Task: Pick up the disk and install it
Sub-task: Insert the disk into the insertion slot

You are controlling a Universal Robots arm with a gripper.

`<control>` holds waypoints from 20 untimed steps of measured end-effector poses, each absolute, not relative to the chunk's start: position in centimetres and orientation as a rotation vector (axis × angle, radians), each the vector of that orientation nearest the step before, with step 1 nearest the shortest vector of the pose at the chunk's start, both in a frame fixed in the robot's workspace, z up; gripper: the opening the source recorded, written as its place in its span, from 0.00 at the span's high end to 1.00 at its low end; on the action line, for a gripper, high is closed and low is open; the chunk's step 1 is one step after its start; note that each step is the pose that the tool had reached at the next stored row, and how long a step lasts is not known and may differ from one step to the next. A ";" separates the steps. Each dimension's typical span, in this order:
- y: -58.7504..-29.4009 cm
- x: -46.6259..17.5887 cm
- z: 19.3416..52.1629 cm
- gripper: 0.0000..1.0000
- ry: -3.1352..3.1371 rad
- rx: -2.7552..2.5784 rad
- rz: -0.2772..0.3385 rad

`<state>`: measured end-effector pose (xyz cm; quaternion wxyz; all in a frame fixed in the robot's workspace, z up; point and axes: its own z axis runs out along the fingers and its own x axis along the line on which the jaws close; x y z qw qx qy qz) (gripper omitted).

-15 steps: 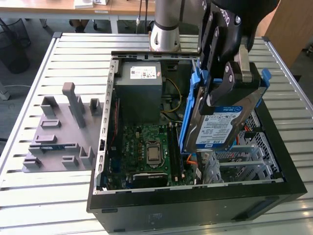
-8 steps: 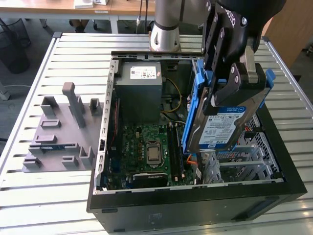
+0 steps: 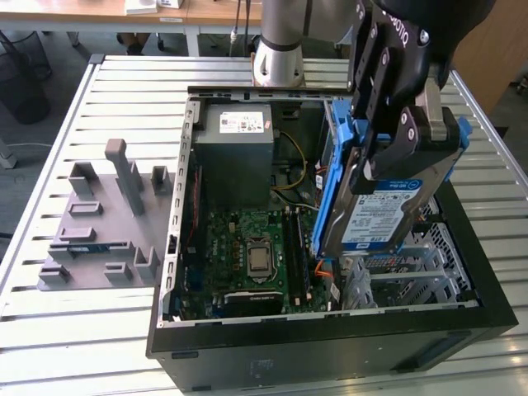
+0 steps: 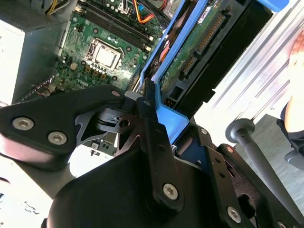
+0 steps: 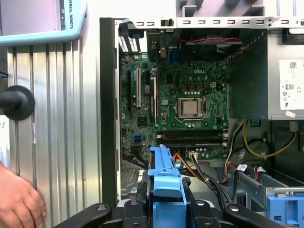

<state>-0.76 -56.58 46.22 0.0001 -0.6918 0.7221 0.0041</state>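
Gripping disk [image 3: 386,213]; slatted table [image 3: 99,334] under case [image 3: 330,356]

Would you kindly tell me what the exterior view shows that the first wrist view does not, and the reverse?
Exterior view: the disk's white-and-blue label. First wrist view: a person's hand and a black knob. Both: the pincer shut on the disk's blue frame, the motherboard, the power supply and the open case.
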 end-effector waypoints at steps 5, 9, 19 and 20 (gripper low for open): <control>-56.6 0.0 46.2 0.64 2.268 -2.173 0.013; -56.6 0.4 46.1 0.64 2.269 -2.173 0.013; -56.6 1.4 45.7 0.64 2.268 -2.173 0.013; -56.6 1.5 45.7 0.64 2.268 -2.173 0.013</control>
